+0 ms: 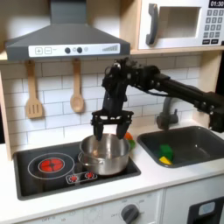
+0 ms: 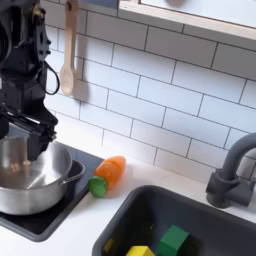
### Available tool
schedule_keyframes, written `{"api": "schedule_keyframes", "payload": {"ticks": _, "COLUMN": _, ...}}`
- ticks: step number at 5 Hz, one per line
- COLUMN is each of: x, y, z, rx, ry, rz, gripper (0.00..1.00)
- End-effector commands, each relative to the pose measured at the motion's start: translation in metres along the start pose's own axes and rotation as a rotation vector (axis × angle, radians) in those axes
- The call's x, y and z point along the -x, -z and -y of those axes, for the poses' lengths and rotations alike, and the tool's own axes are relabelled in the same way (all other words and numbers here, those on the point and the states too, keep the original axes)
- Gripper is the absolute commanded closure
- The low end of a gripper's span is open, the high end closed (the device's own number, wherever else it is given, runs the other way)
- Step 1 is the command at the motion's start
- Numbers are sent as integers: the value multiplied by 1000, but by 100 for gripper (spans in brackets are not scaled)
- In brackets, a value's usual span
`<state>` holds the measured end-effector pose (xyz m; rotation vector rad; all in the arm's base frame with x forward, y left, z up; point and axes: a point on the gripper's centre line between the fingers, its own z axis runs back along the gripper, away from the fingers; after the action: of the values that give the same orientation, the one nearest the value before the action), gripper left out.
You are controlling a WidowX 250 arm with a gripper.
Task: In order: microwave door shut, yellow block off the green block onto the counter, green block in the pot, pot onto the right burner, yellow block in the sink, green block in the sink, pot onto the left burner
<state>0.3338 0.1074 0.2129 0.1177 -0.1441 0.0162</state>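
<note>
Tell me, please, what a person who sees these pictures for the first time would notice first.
Most striking is the black robot arm, its end effector open and poised over the round shiny steel pot on the black cooktop's right burner in the first exterior view. Next come the small yellow block and dark green block, lying together in the dark grey sink. An orange-and-green toy vegetable lies on the white counter between pot and sink.
</note>
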Motion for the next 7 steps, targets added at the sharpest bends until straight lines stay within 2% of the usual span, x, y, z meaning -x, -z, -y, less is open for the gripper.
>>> {"api": "schedule_keyframes", "payload": {"ticks": 1, "x": -10, "y": 28, "z": 11, "rx": 67, "ry": 63, "rz": -24, "gripper": 0}}
{"api": "schedule_keyframes", "payload": {"ticks": 3, "x": -4, "y": 47, "z": 6, "rx": 97, "ry": 102, "rz": -55, "gripper": 0}}
{"api": "schedule_keyframes", "payload": {"ticks": 4, "x": 1, "y": 52, "z": -2, "rx": 110, "ry": 123, "rz": -62, "gripper": 0}}
{"api": "schedule_keyframes", "payload": {"ticks": 5, "x": -1, "y": 57, "z": -12, "rx": 127, "ry": 188, "rz": -61, "gripper": 0}}
{"api": "schedule_keyframes", "payload": {"ticks": 7, "x": -6, "y": 66, "z": -38, "rx": 132, "ry": 224, "rz": -70, "gripper": 0}}
